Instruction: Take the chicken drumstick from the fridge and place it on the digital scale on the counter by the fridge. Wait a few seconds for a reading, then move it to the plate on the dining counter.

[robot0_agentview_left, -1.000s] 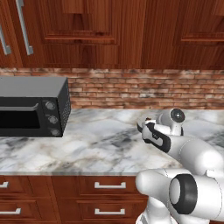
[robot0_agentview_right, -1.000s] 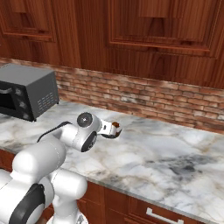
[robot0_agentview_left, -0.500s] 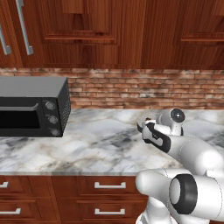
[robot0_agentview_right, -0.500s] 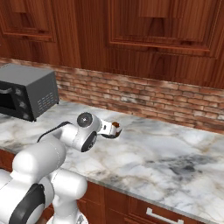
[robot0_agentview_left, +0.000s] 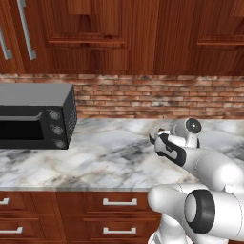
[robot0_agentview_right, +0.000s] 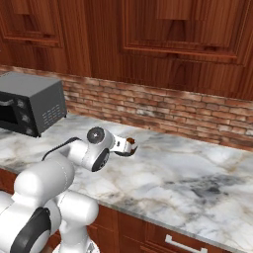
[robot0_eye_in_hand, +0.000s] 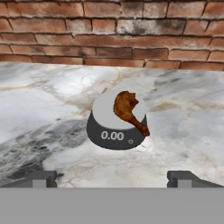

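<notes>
One knobbly brown chicken drumstick (robot0_eye_in_hand: 129, 111) atop round scale (robot0_eye_in_hand: 114, 132)

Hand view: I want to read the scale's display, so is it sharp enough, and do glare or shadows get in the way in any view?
Hand view: sharp, even light; the scale reads 0.00 under the drumstick, no glare, a soft shadow on the counter. Right base view: the arm covers most of the scale, only the drumstick peeks out. Left base view: the arm blocks the scale.

arm (robot0_agentview_left: 209, 167): glossy white rounded links | dark grey round joint caps | thin black cable on forearm
</notes>
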### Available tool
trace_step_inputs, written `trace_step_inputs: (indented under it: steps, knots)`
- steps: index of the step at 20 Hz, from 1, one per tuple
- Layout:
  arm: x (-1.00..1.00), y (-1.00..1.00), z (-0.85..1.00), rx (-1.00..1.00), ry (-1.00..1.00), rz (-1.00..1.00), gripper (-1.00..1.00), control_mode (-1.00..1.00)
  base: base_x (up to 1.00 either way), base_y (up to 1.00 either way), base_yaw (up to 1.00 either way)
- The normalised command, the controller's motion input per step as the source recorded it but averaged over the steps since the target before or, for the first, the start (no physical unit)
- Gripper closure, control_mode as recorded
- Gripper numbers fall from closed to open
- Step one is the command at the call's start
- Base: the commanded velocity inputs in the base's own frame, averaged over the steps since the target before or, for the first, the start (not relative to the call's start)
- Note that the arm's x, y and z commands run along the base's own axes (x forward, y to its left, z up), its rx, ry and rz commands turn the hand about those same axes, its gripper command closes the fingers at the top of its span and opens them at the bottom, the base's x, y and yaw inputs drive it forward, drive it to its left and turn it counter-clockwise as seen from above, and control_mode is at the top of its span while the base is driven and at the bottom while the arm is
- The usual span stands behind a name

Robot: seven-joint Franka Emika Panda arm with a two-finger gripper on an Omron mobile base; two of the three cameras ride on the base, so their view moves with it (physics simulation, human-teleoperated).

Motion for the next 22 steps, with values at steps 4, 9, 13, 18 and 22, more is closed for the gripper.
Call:
trace_step_inputs:
  steps: [4,9,13,18,22]
  knots:
    - [0.00,0.00,0.00,0.00,0.00,0.00,-1.00,-1.00,0.00,0.00,0.00]
    - [0.00,0.00,0.00,0.00,0.00,0.00,-1.00,-1.00,0.00,0.00,0.00]
    - [0.00,0.00,0.00,0.00,0.00,0.00,-1.00,-1.00,0.00,0.00,0.00]
    - [0.00,0.00,0.00,0.00,0.00,0.00,-1.00,-1.00,0.00,0.00,0.00]
    - [0.00,0.00,0.00,0.00,0.00,0.00,-1.00,-1.00,0.00,0.00,0.00]
